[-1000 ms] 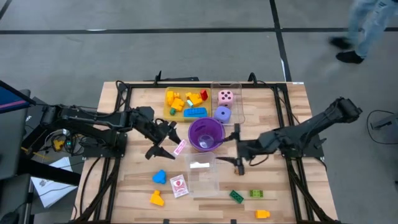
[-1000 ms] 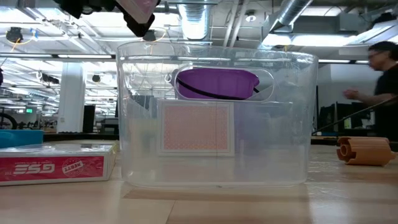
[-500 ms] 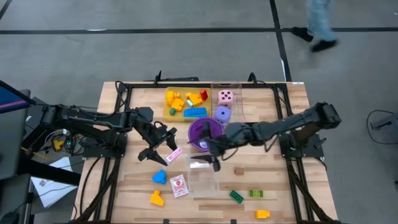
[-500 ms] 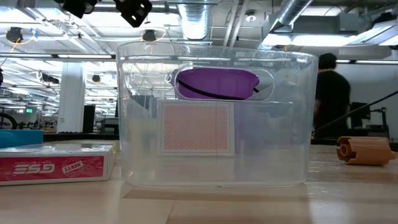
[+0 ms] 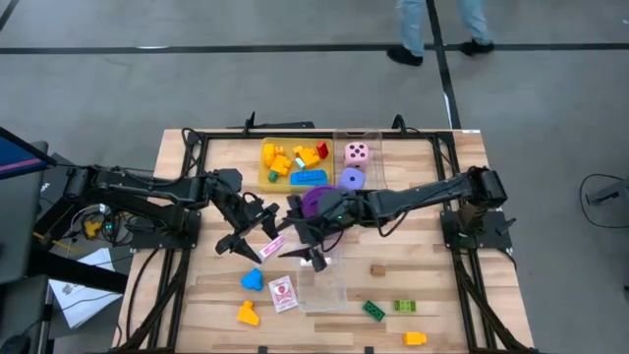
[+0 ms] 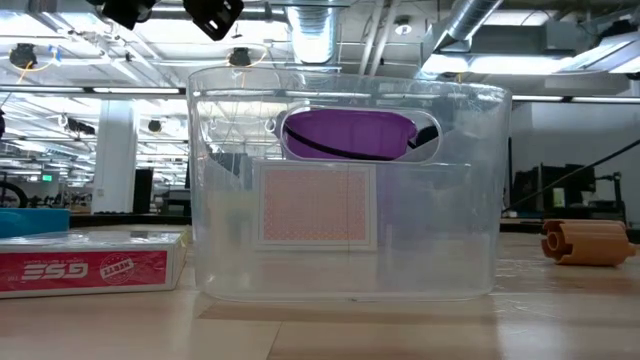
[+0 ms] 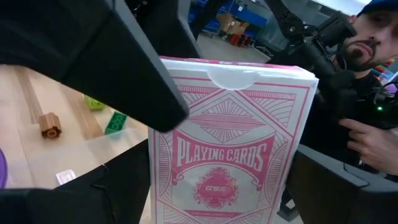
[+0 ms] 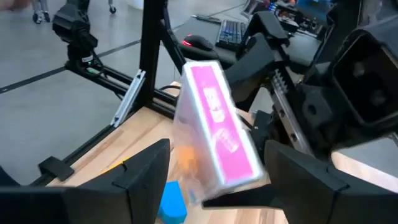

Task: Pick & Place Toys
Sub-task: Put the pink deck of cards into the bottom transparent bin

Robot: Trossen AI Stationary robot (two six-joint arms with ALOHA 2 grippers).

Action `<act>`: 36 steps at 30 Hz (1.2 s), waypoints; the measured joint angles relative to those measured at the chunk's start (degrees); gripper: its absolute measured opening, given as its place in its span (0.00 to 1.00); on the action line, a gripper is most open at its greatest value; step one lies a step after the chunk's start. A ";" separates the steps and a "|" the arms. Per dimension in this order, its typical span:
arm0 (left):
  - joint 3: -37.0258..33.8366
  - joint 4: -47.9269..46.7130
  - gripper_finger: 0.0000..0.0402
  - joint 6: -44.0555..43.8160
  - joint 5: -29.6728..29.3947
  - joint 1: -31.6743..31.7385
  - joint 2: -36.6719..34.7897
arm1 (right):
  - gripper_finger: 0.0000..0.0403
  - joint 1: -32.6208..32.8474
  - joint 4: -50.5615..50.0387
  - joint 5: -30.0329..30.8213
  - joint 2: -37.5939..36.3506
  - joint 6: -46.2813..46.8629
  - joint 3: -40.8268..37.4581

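The left pincer (image 5: 257, 239) hung over the middle of the tabletop (image 5: 452, 295), clenched on a pink-and-white pack of playing cards (image 5: 274, 244); the left wrist view showed that pack (image 7: 233, 149) filling the space between the two dark fingers, its printed face toward the camera. The right arm reached across from the far side, and the right pincer (image 5: 313, 248) stood just beside the pack with its fingers spread apart and nothing between them. From the right wrist view the same pack (image 8: 217, 134) appeared tilted, seen edge-on ahead of the open fingers.

Below them sat a clear tray (image 5: 319, 280), which in the low view (image 6: 345, 190) held a pack of cards standing upright inside. A third pack of cards (image 5: 283, 293) lay flat near that tray, close to a blue brick (image 5: 252, 279) and a yellow brick (image 5: 247, 314). A green brick (image 5: 373, 311) lay toward the near edge on the other side. At the back, a yellow tray (image 5: 293, 163) held more bricks, with a pink die (image 5: 357, 152) and a purple die (image 5: 351, 179) next to it. A purple cup (image 5: 316, 202) stood partly hidden behind the right arm.

A person (image 5: 437, 25) walked past on the floor beyond.
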 joint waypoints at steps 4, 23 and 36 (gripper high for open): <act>0.00 -1.29 0.77 0.03 0.01 0.00 -0.21 | 0.63 0.00 -2.31 -0.03 0.17 0.01 1.14; -0.02 -1.39 0.80 -1.22 -0.31 0.08 -0.15 | 0.17 0.06 -3.66 0.23 0.14 -0.60 1.17; -0.03 -8.59 0.84 -2.14 -0.97 2.40 -0.25 | 0.15 1.23 -15.45 6.20 -2.45 -0.18 1.13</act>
